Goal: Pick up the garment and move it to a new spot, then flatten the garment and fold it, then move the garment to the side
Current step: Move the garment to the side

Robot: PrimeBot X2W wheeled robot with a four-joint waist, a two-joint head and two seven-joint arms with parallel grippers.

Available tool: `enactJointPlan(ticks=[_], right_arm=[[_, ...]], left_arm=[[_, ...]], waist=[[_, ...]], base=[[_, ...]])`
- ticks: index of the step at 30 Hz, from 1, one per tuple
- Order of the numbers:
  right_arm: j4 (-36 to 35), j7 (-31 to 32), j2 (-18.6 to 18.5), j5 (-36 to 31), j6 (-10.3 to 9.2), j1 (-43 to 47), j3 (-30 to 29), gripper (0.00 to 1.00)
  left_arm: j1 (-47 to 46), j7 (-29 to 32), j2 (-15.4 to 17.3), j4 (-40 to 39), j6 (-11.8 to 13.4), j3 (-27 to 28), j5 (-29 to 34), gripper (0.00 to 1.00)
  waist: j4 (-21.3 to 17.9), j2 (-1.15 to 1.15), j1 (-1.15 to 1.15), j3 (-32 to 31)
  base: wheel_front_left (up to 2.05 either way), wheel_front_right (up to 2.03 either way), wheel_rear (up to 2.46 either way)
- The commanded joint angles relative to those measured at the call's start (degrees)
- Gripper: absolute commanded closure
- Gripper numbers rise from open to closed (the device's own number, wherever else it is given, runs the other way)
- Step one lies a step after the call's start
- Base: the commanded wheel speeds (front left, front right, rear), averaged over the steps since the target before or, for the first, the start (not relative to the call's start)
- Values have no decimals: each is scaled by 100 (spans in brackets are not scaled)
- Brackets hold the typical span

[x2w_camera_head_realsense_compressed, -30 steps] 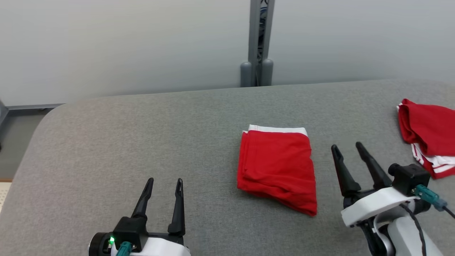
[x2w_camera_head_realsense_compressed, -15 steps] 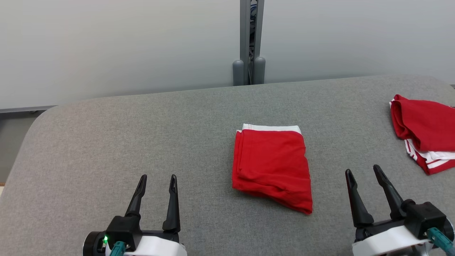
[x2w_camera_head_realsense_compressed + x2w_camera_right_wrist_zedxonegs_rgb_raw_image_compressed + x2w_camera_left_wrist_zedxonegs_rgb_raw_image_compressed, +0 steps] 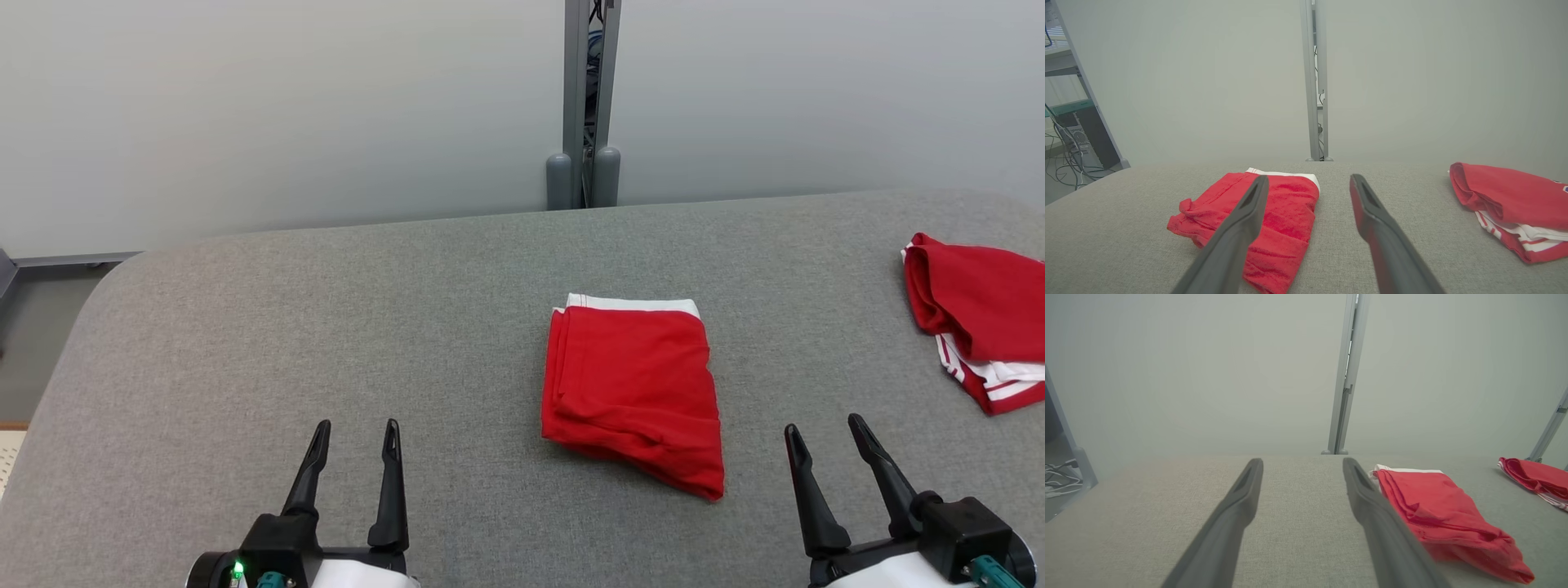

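the right tool (image 3: 823,425) had drawn back from beside the folded garment (image 3: 633,392), which lay mid-worktop (image 3: 326,310), and like the left tool (image 3: 357,426) it hung spread and empty, so folding looked done and only the move aside remained.

Soft red cloth garment (image 3: 633,392) on matt woven table (image 3: 326,327).

Bright, even, diffuse light from above, with a thin soft shadow along the near edge of the folded red garment (image 3: 633,392). Sharp through the head camera, hazy and washed out through the left wrist, cleaner through the right. Soft focus on the left gripper's fingers (image 3: 1388,539) up close, plus wide-angle lean on the edge post (image 3: 1549,428).
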Motion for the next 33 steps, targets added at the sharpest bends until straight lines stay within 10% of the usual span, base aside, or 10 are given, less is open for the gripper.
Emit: enactJointPlan(ticks=[1, 24, 33], right_arm=[[-33, -23, 2, -1, -2, 75, 1, 0], [389, -24, 9, 420, -1, -295, -57, 0], [1907, -23, -203, 1654, -1, -1345, -110, 0]], left_arm=[[5, -23, 21, -30, 41, 27, 27, 0], [31, -23, 22, -17, -68, -98, 37, 0], [-134, -23, 22, 49, -123, -330, 97, 0]], waist=[[9, 0, 0, -9], [209, 0, 0, 34], [705, 0, 0, 294]], base=[[0, 0, 0], [0, 0, 0], [0, 0, 0]])
